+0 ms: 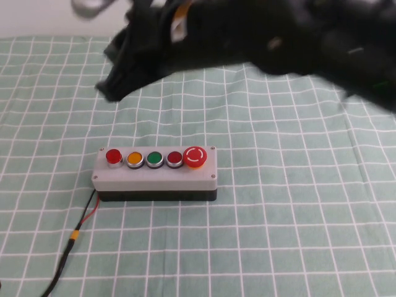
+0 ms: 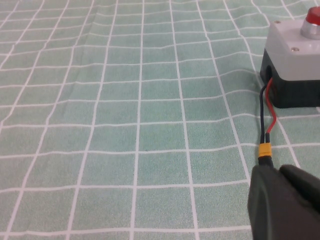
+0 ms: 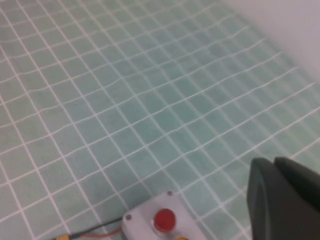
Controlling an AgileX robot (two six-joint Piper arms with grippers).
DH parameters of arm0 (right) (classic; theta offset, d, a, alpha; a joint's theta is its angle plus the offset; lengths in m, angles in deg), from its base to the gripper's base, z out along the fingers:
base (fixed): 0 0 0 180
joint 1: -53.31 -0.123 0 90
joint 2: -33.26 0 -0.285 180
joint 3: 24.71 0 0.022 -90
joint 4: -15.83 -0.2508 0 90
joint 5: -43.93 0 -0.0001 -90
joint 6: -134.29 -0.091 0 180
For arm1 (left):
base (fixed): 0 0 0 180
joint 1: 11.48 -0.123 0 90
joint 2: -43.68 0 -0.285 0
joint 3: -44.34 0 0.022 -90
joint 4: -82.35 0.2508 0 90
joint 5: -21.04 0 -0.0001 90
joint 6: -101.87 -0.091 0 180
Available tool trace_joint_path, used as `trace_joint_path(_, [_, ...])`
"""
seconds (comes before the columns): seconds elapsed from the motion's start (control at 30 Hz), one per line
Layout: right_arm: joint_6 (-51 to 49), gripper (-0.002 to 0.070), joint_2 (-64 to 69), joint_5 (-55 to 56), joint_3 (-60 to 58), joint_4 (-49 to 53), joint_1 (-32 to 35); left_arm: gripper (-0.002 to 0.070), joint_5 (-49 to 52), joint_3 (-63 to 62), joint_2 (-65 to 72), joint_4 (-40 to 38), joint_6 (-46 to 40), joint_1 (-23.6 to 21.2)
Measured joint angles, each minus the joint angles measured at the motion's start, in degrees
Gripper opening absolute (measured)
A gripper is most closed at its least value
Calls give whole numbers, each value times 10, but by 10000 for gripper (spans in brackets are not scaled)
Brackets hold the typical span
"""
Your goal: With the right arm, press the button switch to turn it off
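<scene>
At the left end of the grey box (image 1: 154,176) sits the button switch (image 1: 114,156) beside the orange button (image 1: 134,158), while the right gripper (image 1: 114,83), its opening impossible to tell, hangs above and beyond; the left gripper (image 2: 285,200) shows only in its wrist view.

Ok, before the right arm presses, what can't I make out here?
- Right hand, high view: motion-blurred above the cloth; finger state unreadable.
- Left hand, left wrist view: cropped at the edge.
- Small bright-red round button switch: on or off unreadable.
- Black-and-red cable: leaves the frame.
</scene>
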State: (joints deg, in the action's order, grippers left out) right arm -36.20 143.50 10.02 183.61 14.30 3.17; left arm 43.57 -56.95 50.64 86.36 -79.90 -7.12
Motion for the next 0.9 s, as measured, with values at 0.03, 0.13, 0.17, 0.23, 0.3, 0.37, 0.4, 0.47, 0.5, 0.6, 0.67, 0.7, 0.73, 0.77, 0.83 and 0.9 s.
trace_joint_path(0.03, [-2,-16,-21,-17,0,8,0,-4,0,0,0,0,0,0])
trace_joint_path(0.13, [-29,-16,-69,-66,0,44,0,-4,0,0,0,0,0,0])
trace_joint_path(0.17, [-48,-16,-84,-78,-2,63,0,-4,0,0,0,0,0,0])
trace_joint_path(0.23, [-86,-16,-113,-88,-21,103,0,-4,0,0,0,0,0,0])
trace_joint_path(0.3, [-124,-16,-147,-86,-56,135,0,-4,0,0,0,0,0,0])
trace_joint_path(0.37, [-153,-16,-194,-74,-110,156,0,-4,0,0,0,0,0,0])
trace_joint_path(0.4, [-166,-16,-212,-66,-141,160,0,-4,0,0,0,0,0,0])
trace_joint_path(0.47, [-187,-16,-256,-48,-200,164,0,-4,0,0,0,0,0,0])
trace_joint_path(0.5, [-197,-16,-282,-39,-233,165,0,-4,0,0,0,0,0,0])
trace_joint_path(0.6, [-217,-16,-337,-17,-326,166,0,-4,0,0,0,0,0,0])
trace_joint_path(0.67, [-225,-16,-378,-10,-375,166,0,-4,0,0,0,0,0,0])
trace_joint_path(0.7, [-229,-16,-405,-9,-400,167,0,-4,0,0,0,0,0,0])
trace_joint_path(0.73, [-232,-16,-429,-9,-422,169,0,-4,0,0,0,0,0,0])
trace_joint_path(0.77, [-235,-16,-447,-9,-438,169,0,-4,0,0,0,0,0,0])
trace_joint_path(0.83, [-236,-16,-493,-11,-471,171,0,-4,0,0,0,0,0,0])
trace_joint_path(0.9, [-238,-16,-535,-15,-493,171,0,-4,0,0,0,0,0,0])
